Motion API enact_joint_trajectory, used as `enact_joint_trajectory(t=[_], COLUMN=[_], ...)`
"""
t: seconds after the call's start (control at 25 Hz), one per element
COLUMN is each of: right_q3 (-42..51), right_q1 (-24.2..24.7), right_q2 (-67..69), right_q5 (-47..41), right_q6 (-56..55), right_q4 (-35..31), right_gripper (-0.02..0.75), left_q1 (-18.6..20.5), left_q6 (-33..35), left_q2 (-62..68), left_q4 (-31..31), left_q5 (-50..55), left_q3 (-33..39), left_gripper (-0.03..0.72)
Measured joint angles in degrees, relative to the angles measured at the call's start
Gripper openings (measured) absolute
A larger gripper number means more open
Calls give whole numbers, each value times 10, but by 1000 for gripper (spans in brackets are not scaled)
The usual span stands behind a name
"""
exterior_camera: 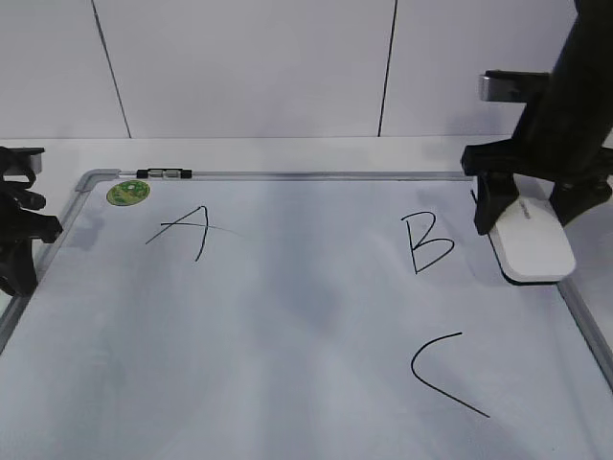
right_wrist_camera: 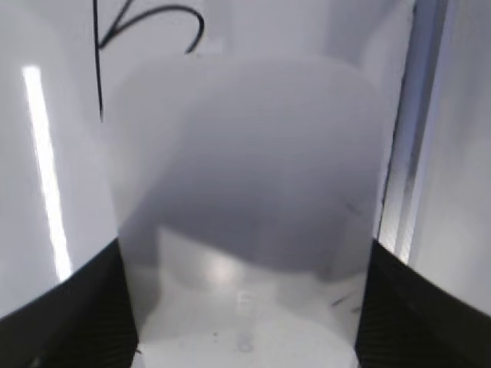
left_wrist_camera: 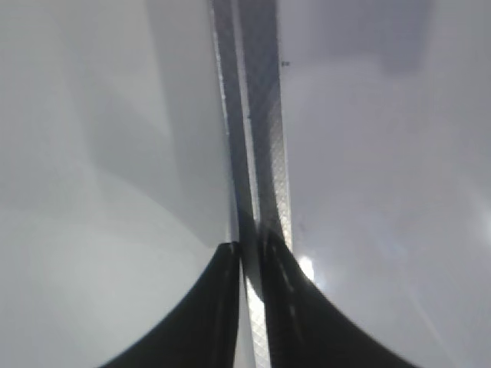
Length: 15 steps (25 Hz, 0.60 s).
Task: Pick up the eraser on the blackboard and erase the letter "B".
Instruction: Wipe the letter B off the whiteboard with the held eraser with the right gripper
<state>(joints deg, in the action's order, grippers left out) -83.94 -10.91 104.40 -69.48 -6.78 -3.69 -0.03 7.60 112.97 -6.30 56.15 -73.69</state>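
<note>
The white eraser (exterior_camera: pixel 533 244) lies on the blackboard (exterior_camera: pixel 287 316) by its right frame, just right of the letter "B" (exterior_camera: pixel 426 242). My right gripper (exterior_camera: pixel 524 222) straddles the eraser with a finger against each long side. In the right wrist view the eraser (right_wrist_camera: pixel 245 192) fills the space between the jaws (right_wrist_camera: pixel 245 307), and part of the "B" (right_wrist_camera: pixel 146 23) shows at the top left. My left gripper (exterior_camera: pixel 19 259) is at the board's left edge, empty, with its fingers (left_wrist_camera: pixel 249 249) together over the grey frame (left_wrist_camera: pixel 257 115).
A small black-and-white marker (exterior_camera: pixel 165 173) lies on the top frame, with a round green sticker (exterior_camera: pixel 127 193) below it. The letter "A" (exterior_camera: pixel 187 230) is at the upper left and "C" (exterior_camera: pixel 441 374) is below the "B". A white wall stands behind.
</note>
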Motion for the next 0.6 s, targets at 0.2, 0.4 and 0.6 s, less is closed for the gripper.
enact_joint_trajectory(t=[0.2, 0.4, 0.6], right_q3=[-91, -152, -172], right_q1=[-5, -16, -17], right_q2=[73, 140, 185], right_q5=[0, 0, 0], right_q6=[0, 3, 5], right_q4=[-9, -23, -27], right_gripper=[560, 560, 560], left_q1=[0, 0, 0], left_q6=[0, 0, 0], left_q2=[0, 0, 0], left_q4=[0, 0, 0], left_q5=[2, 2, 3], left_q3=[0, 0, 0], left_gripper=[76, 76, 76])
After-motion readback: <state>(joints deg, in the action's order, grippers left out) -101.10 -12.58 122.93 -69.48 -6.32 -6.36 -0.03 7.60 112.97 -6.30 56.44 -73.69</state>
